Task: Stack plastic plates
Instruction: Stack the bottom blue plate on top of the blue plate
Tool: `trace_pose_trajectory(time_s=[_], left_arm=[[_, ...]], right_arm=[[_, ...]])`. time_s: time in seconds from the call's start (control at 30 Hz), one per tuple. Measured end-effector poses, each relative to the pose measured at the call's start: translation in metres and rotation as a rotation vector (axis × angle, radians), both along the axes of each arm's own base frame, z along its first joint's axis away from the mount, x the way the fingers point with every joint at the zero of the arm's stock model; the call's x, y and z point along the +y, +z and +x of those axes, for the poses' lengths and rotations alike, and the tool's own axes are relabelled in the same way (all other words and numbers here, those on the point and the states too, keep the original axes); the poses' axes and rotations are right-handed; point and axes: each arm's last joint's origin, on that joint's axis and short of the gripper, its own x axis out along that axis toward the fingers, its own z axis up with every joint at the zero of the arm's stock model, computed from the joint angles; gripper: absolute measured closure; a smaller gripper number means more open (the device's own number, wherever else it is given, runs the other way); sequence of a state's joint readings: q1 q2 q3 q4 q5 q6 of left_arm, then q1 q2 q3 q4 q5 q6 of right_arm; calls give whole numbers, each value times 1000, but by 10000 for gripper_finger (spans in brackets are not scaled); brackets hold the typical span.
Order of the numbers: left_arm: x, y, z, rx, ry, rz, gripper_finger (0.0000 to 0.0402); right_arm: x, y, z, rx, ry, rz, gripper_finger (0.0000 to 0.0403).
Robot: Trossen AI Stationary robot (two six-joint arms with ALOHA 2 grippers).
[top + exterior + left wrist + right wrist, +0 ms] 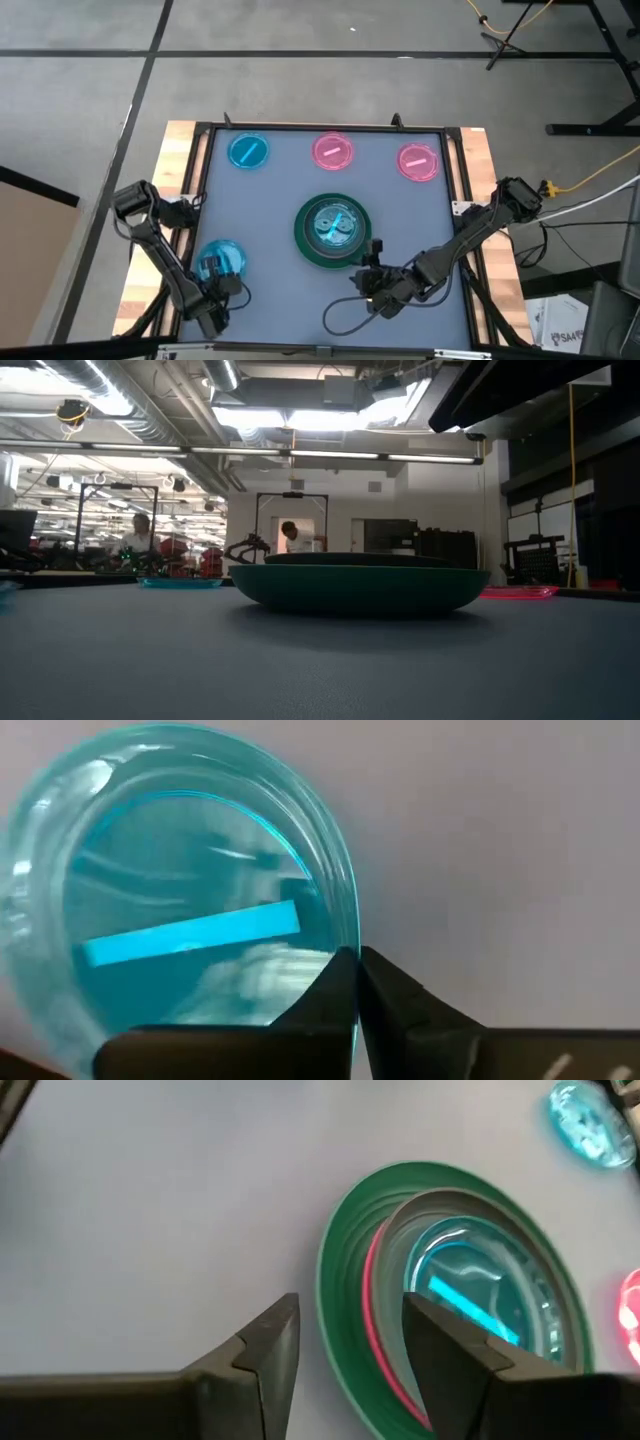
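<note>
A large dark green plate [303, 240] rests on its base at the table's middle, with a hot pink plate [372, 1270] and small translucent blue plates [334, 226] nested in it; it also shows in the low view [358, 588]. My left gripper [212, 270] at the near left is shut on another small translucent blue plate [222, 256]. My right gripper [368, 262] is open and empty just near-right of the green plate, its fingers [270, 1342] apart in front of the green rim [335, 1280]. One blue plate [248, 152] and two pink plates [333, 152] [418, 162] lie along the far side. My left gripper [358, 970] pinches the blue plate's rim [347, 925] between its two fingers, one finger over the plate's inside and one outside. The plate reaches away from the fingertips, its hollow side toward the wrist camera. Whether it is clear of the table I cannot tell.
A raised dark frame [205, 180] borders the grey mat, with wooden table edges [160, 220] outside it. A black cable [345, 318] loops on the mat near the right arm. Bare mat lies between the green plate and the far row. People show far off in the room [292, 538].
</note>
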State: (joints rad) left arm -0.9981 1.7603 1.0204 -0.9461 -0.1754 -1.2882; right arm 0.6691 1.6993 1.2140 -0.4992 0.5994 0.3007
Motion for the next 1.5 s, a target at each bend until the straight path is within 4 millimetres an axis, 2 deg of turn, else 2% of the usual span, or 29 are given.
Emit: trace_pose_trajectory(time_s=[0.13, 0.4, 0.63, 1.0, 1.27, 1.5], left_arm=[[-1, 10, 12, -16, -44, -5, 400], [2, 29, 41, -50, -142, -33, 401], [10, 65, 75, -131, -237, 20, 401], [45, 116, 136, -288, -422, 127, 401], [80, 126, 173, -389, -524, 188, 401], [106, 118, 205, -434, -614, 243, 401]], right_arm=[[6, -2, -5, -2, 14, 17, 233], [14, -31, -29, 31, -32, 70, 233], [16, -54, -51, 26, -125, 115, 233], [16, -67, -60, -11, -153, 146, 233], [12, -75, -63, -7, -155, 136, 233], [10, -76, -63, -36, -171, 109, 233]])
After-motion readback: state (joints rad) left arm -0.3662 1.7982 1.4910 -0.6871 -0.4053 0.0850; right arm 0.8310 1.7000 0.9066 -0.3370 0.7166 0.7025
